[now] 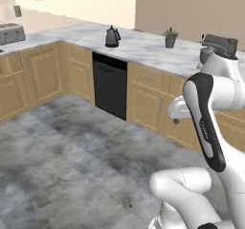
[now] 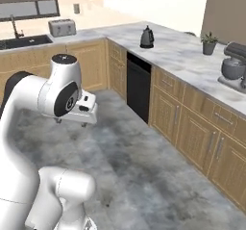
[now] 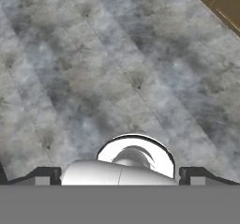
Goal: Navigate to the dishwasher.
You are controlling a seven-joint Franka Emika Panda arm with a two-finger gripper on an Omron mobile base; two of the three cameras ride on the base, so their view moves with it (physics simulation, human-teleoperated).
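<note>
The dishwasher [image 1: 110,86] is a black flat panel set under the marble counter between wooden cabinets, some way ahead across the floor; in the right base view the dishwasher [image 2: 138,87] sits left of the cabinet run. My gripper [image 3: 119,176] hangs over the grey floor, folded in close to the arm, and it is open with nothing between its fingers. In the base views the hand [image 1: 176,112] [image 2: 82,109] points downward, well short of the dishwasher.
A black kettle [image 1: 112,36] stands on the counter above the dishwasher, with a potted plant [image 1: 170,37] and a stand mixer [image 2: 234,68] further right. A toaster [image 2: 62,27] and sink [image 2: 24,41] are on the left counter. Grey stone floor [image 1: 72,151] lies between.
</note>
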